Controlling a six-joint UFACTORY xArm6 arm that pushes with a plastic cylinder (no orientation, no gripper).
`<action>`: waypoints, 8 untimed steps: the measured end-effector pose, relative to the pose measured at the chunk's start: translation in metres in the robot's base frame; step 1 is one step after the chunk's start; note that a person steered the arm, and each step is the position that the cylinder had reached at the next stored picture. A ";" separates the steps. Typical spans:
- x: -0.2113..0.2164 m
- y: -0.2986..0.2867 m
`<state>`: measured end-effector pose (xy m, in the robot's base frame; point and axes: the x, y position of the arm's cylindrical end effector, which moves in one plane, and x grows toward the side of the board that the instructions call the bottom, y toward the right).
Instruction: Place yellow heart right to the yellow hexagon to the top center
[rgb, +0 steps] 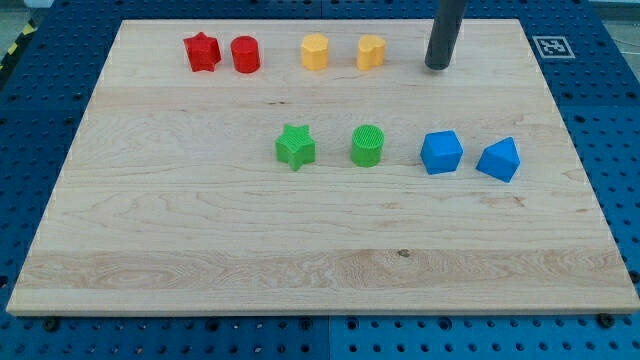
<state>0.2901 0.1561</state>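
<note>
The yellow heart lies near the view's top centre, just right of the yellow hexagon, with a small gap between them. My tip rests on the board to the right of the yellow heart, apart from it by about a block's width. It touches no block.
A red star and a red cylinder lie at the top left. A green star and a green cylinder lie in the middle. Two blue blocks lie at the middle right. The wooden board ends near the top edge.
</note>
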 end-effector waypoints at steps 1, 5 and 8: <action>0.000 -0.003; 0.018 -0.034; 0.001 -0.040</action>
<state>0.2911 0.1161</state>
